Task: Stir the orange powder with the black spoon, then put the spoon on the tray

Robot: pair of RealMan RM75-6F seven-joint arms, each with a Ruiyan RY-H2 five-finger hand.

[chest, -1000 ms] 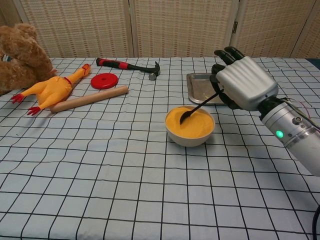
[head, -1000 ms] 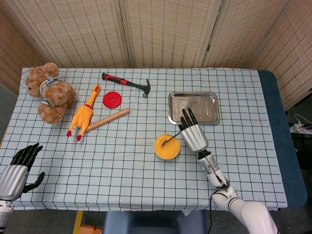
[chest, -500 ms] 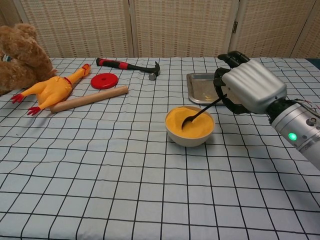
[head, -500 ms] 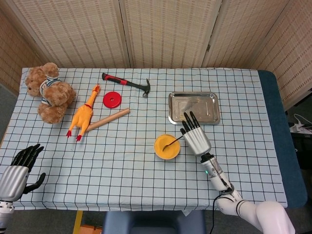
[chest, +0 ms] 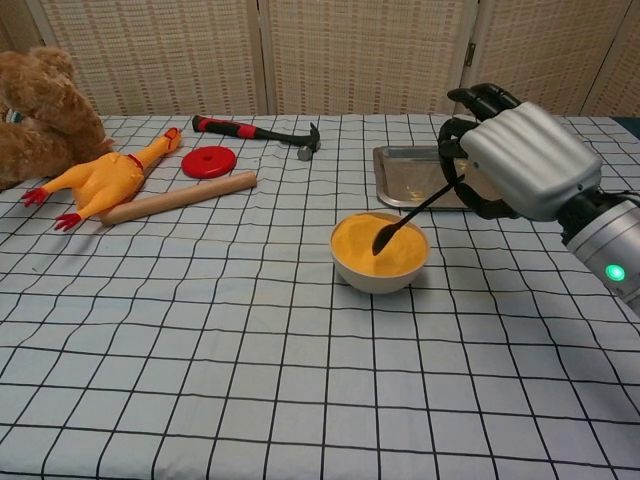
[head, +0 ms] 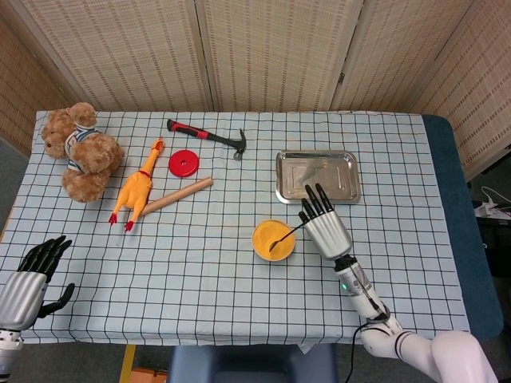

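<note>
1. Just right of the frame's middle in the head view, the right hand grips the handle of the black spoon, its dark fingers pointing up toward the tray.
2. In the chest view the spoon slants down and left from the hand, and its bowl end sits in the orange powder.
3. The powder fills a small pale bowl standing on the checked tablecloth, a little below the centre of the head view.
4. The metal tray lies right of centre, just above the right hand and near the bowl; nothing rests in it.
5. The left hand sits at the lower left corner of the head view, above the table, fingers apart and holding nothing.
6. Across the upper left lie a teddy bear, a yellow rubber chicken, a wooden rolling pin, a red disc and a red-and-black hammer, all well apart from the bowl.
</note>
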